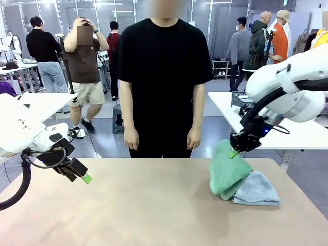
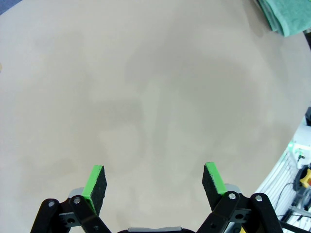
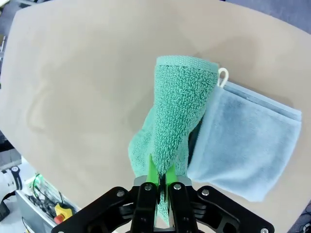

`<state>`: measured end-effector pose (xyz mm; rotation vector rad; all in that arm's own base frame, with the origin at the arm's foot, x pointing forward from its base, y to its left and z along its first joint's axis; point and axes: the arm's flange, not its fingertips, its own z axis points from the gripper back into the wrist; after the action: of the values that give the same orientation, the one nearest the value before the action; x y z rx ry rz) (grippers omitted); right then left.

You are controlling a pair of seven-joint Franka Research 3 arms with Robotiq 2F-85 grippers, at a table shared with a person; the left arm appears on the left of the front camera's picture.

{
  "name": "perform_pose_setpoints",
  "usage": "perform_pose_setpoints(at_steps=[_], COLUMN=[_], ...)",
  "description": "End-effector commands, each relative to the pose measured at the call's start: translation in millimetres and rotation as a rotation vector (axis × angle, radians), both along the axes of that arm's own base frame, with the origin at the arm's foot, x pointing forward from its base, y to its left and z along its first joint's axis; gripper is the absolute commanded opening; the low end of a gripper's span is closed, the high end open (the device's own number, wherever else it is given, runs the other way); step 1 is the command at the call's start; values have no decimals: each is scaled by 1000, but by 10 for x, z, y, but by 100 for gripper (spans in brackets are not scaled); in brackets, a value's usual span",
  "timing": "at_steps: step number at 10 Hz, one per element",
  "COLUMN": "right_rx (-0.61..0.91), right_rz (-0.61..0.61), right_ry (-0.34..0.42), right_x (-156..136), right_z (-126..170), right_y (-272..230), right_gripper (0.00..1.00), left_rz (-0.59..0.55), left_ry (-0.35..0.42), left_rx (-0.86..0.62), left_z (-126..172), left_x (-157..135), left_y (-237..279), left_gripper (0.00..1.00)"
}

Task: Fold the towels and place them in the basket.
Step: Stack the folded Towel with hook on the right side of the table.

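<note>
Front view, right tool: the black two-finger tool with green pads [image 1: 234, 152] on the white arm from the right is pinched on the top of a mint green terry towel [image 1: 227, 171], pulling it up into a peak.
Front view, towels: the green one hangs down onto a pale grey-blue terry towel [image 1: 258, 190] lying folded flat on the beige table [image 1: 143, 205], at its right side, the two touching.
Front view, left tool: the other black tool [image 1: 82, 175] hovers low over the table's left side, well apart from the towels; from here I cannot tell how its jaws stand.
Front view, person: someone in a black T-shirt [image 1: 163, 66] stands at the far edge, arms hanging.
Left wrist view: the left tool [image 2: 154, 182] has its jaws spread wide, holding nothing, above bare table [image 2: 146, 97]; a corner of the green towel [image 2: 286, 17] shows at the top right.
Right wrist view: the right tool [image 3: 161, 177] is clamped tight on the green towel [image 3: 177, 111], which rises as a ridge; the grey-blue towel [image 3: 243, 145] lies just beside and partly under it, a white loop tag [image 3: 223, 76] at its corner.
</note>
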<state>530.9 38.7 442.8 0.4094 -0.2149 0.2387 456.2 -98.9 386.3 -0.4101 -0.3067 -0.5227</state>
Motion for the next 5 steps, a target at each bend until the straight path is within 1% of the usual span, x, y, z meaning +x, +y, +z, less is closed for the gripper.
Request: perform_pose_setpoints(at_steps=[1,2,3,4,5], right_rx=[67,97,104,112,111], right_rz=[53,74,84,105,134], right_ry=[-12,-21,-18,-8,25], right_x=[-62,-60,-5,78,177], right_z=[38,30,-38,-152,-326], right_y=[-328,-462,-593,-718,-836], right_gripper=[6,6,6,6,6], left_rz=[0,0,0,0,0], left_ry=[15,15,15,15,15], left_rx=[5,5,5,5,5], left_z=[33,33,33,33,33], left_x=[20,20,20,20,20], left_y=[-5,-5,-5,-5,-5], left_gripper=[100,100,100,100,100])
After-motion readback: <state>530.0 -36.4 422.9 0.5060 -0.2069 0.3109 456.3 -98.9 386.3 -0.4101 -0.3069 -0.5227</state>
